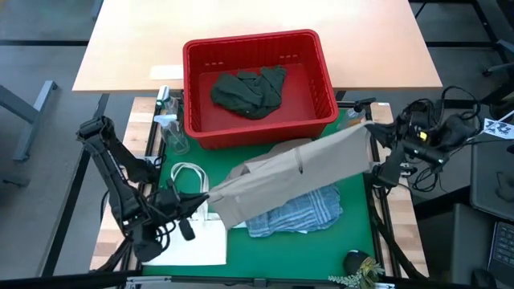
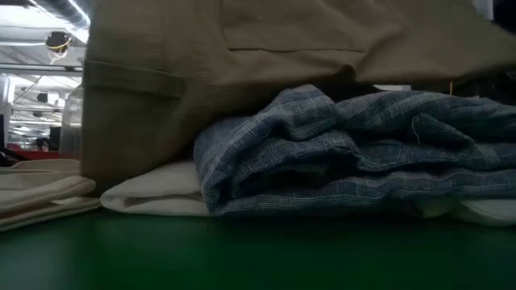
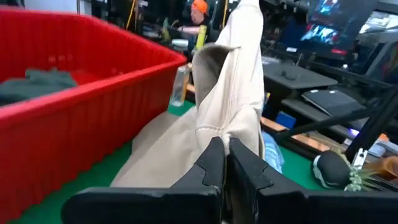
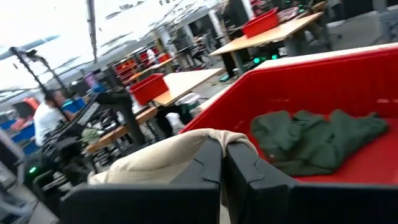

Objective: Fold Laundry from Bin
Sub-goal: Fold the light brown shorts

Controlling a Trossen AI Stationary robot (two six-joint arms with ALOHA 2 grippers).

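Observation:
A beige garment (image 1: 297, 172) is stretched slantwise over the green mat, from my left gripper (image 1: 202, 201) at the near left to my right gripper (image 1: 376, 148) at the far right. Both grippers are shut on it. Its lower part (image 2: 129, 121) hangs down behind a crumpled blue-and-white striped garment (image 1: 297, 213), which lies on the mat over a white cloth (image 2: 153, 193). The red bin (image 1: 257, 44) stands at the far side, and a dark green garment (image 1: 249, 90) lies on its floor. My left gripper pinches the beige garment's near-left end (image 3: 214, 134) between its two fingers, coming at it about level. Several gathered layers rise from the fingertips. The cloth runs drawn out toward the other gripper. My right gripper pinches the garment's far-right end (image 4: 205, 138) between its two fingers, about level and pointing toward the bin. A bunched fold bulges over the fingertips. That end is lifted clear of the mat.
A flat white tote bag (image 1: 197, 237) with handles lies at the near left. A clear spray bottle (image 1: 167, 120) stands left of the bin. A dark object with a sprig (image 1: 361, 266) sits at the near right. A person (image 3: 198, 18) shows in the room beyond.

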